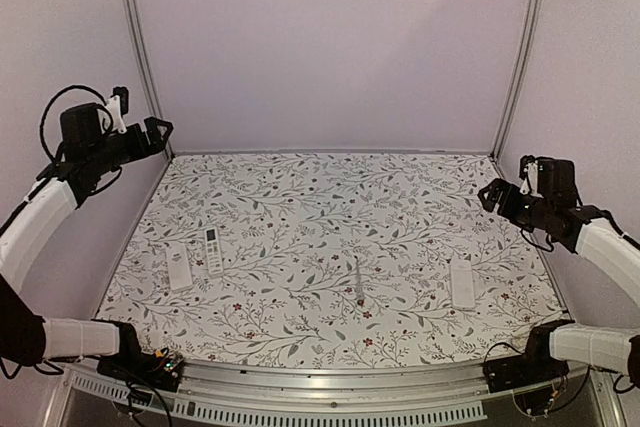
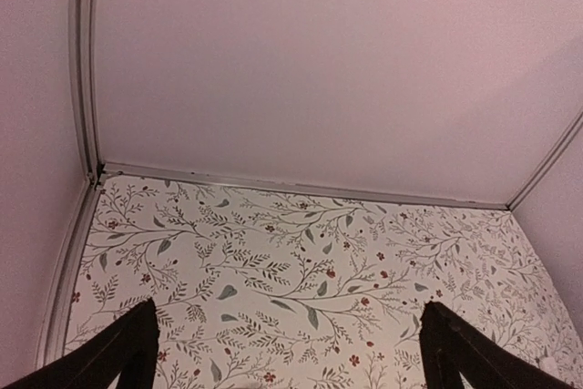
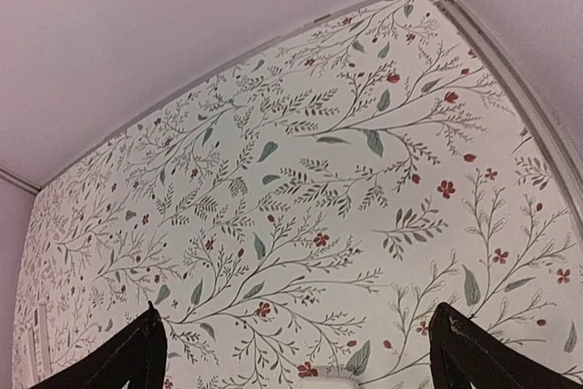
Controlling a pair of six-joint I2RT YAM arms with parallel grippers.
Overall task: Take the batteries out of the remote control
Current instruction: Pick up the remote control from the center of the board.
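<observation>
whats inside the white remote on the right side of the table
Only the remote's plain white outer face shows, lying flat on the floral table. Its inside is covered, so what it holds cannot be told.

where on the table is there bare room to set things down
The far half of the table is bare. So is the strip between the stick tool and the right remote. Crowded near left: keypad remote beside plain white remote.
</observation>
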